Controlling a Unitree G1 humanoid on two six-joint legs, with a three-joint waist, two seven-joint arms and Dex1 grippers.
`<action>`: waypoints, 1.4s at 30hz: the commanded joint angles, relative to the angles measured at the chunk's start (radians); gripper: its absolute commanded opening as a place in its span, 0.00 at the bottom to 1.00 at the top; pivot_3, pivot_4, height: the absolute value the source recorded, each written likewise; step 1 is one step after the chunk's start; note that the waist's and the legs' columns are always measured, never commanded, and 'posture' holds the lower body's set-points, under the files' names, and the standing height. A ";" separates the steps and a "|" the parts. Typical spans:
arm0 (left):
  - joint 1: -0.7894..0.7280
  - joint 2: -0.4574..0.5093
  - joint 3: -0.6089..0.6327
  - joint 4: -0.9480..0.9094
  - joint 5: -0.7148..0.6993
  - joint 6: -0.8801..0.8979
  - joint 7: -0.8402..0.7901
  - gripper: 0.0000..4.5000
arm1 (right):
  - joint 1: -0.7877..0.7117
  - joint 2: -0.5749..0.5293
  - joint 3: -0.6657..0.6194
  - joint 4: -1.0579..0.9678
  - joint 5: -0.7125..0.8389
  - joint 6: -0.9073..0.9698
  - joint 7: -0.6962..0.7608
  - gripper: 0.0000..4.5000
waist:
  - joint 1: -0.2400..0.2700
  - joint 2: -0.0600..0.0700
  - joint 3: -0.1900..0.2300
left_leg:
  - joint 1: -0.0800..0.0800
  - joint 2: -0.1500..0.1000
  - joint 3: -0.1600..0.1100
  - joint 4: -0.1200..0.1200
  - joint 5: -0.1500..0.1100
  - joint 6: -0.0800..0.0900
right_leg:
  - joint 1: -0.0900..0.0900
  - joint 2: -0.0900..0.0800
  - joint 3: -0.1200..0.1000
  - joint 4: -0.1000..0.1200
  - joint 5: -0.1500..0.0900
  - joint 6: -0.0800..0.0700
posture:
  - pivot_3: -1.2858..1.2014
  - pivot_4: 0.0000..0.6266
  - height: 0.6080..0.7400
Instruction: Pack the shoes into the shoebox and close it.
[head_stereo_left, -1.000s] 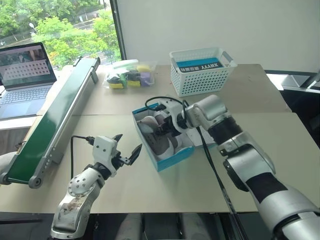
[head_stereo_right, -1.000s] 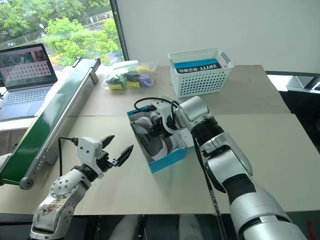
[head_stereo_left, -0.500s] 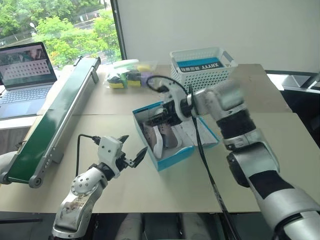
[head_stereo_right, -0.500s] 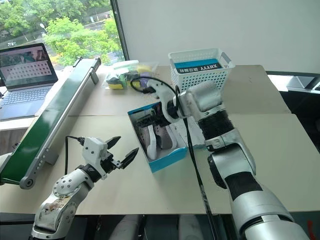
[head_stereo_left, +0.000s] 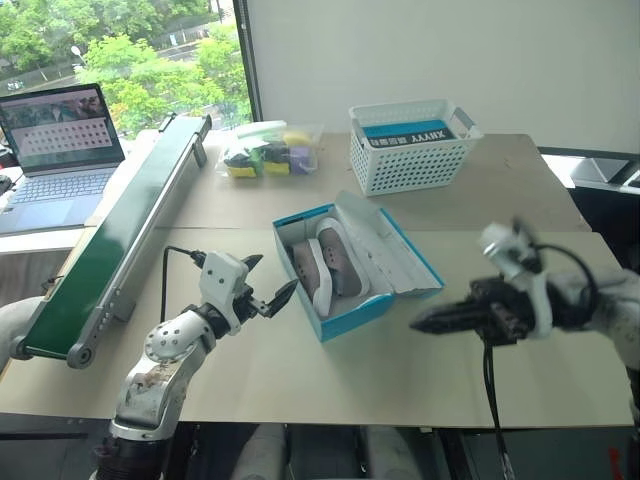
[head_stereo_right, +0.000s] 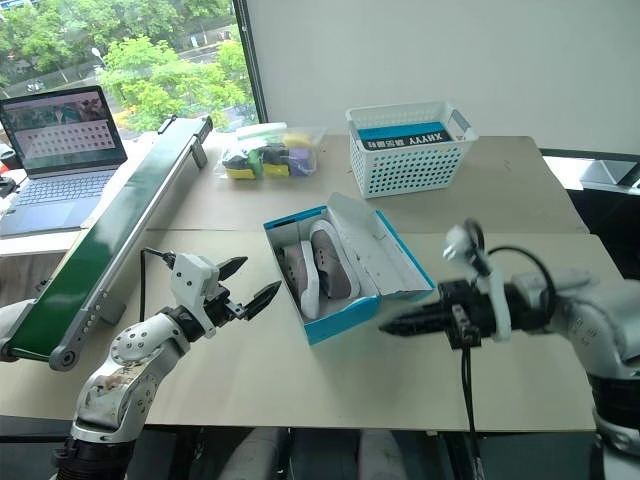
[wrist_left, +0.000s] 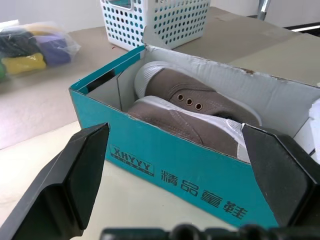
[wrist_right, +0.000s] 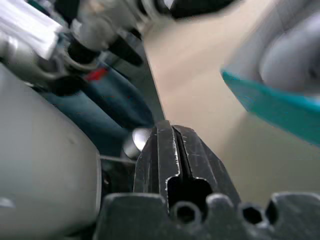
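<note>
The left gripper (head_stereo_left: 272, 285), fingers spread wide and empty, hovers just beside the teal shoebox (head_stereo_left: 350, 315) on the table (head_stereo_left: 300, 375). The right gripper (head_stereo_left: 425, 322), fingers pressed together and holding nothing, points at the box's other side. Both shoes (head_stereo_left: 330, 265) lie inside, lid (head_stereo_left: 385, 245) open.

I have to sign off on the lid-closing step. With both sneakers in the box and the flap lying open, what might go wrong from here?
1. One of the shoes stands on its side, its pale sole near the top edge of the shoebox; the lid may catch on it.
2. The lid lies flat toward the right gripper, whose jaws are shut; getting under the flap could be awkward.
3. The left gripper, jaws open, faces the box's near wall; a push may slide the box.
</note>
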 joint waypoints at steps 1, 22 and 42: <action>-0.016 0.010 0.007 -0.013 -0.012 -0.008 -0.016 1.00 | 0.059 0.017 0.075 0.022 -0.151 -0.133 -0.117 0.01 | 0.000 0.000 0.000 | 0.000 0.000 0.000 0.000 0.000 0.000 | 0.000 0.000 0.001 0.000 0.000 0.000 | 0.52 0.24 0.91; -0.034 0.041 0.018 -0.038 -0.027 0.028 -0.038 1.00 | -0.088 0.870 -0.499 0.382 -0.166 -0.110 -1.151 0.01 | 0.003 -0.003 -0.001 | 0.005 -0.001 0.001 0.000 0.000 -0.001 | 0.003 0.001 0.006 0.002 0.001 0.001 | 0.52 0.24 0.91; 0.025 0.049 0.023 -0.110 -0.025 0.049 0.002 1.00 | -0.218 1.037 -0.571 0.184 0.682 -0.168 -0.881 0.01 | -0.032 0.002 0.002 | 0.004 0.000 0.007 -0.005 0.000 0.000 | -0.004 0.003 0.014 0.004 0.005 -0.007 | 0.52 0.24 0.91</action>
